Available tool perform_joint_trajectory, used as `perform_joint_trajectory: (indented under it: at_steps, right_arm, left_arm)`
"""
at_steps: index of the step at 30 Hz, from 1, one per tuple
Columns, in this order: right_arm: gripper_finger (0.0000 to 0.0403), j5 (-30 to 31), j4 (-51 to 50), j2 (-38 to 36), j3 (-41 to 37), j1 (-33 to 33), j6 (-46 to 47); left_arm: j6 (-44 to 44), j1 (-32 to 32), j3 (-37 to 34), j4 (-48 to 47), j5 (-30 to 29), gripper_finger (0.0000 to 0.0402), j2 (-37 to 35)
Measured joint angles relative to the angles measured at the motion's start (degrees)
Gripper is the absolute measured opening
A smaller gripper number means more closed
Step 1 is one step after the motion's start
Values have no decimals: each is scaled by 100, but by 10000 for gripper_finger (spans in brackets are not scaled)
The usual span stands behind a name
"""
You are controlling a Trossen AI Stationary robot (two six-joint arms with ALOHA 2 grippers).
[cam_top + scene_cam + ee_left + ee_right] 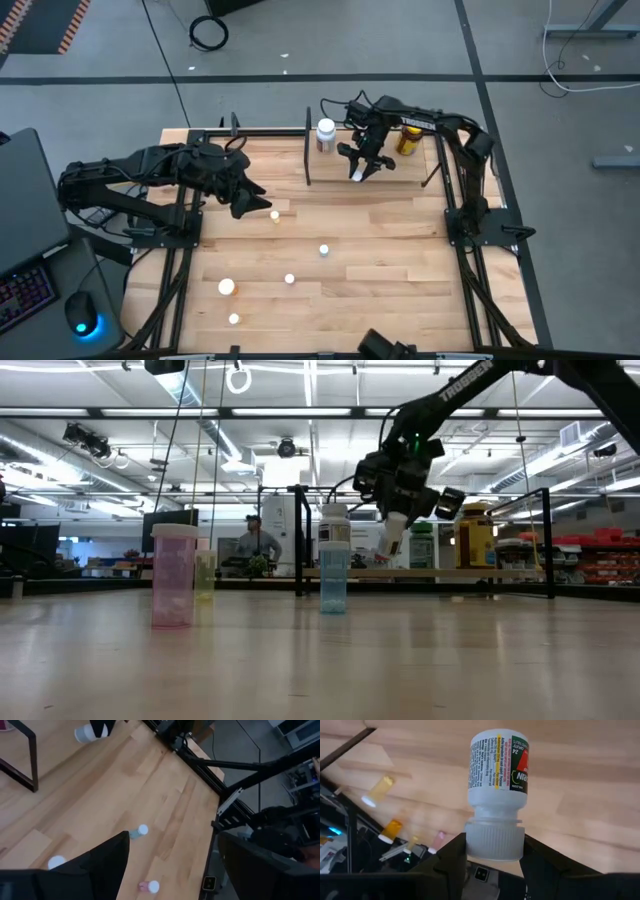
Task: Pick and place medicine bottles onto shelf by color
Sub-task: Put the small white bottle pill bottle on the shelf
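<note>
While the right gripper (361, 163) clamps a white labelled bottle (497, 775) by its cap above the shelf (375, 172), the placing step is underway; next it needs lowering upright beside the white bottle (326, 134). Left gripper (245, 200) waits, fingers apart, over the table (400, 280).

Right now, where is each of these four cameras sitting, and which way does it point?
High view: above, looking straight down on the table; both arms show.
Low view: at tabletop height, looking across to the shelf; the right arm shows.
Left wrist view: on the left arm, looking down at the tabletop past its open jaws.
Right wrist view: on the right arm; its jaws grip a white bottle.
Shared: that white bottle also shows in the low view.
</note>
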Motion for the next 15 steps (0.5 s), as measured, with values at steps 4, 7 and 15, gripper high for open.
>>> perform_joint_trajectory:
  at_steps: [4,7,15]
  right_arm:
    - [169,-18,60,121,0,-83,-41]
    - [169,59,111,127,2,-183,-75]
    - [169,295,85,127,2,-421,29]
  left_arm:
    - [39,148,0,0,-5,306,0]
    - [160,277,0,1,41,306,0]
    - [173,454,0,1,105,306,-1]
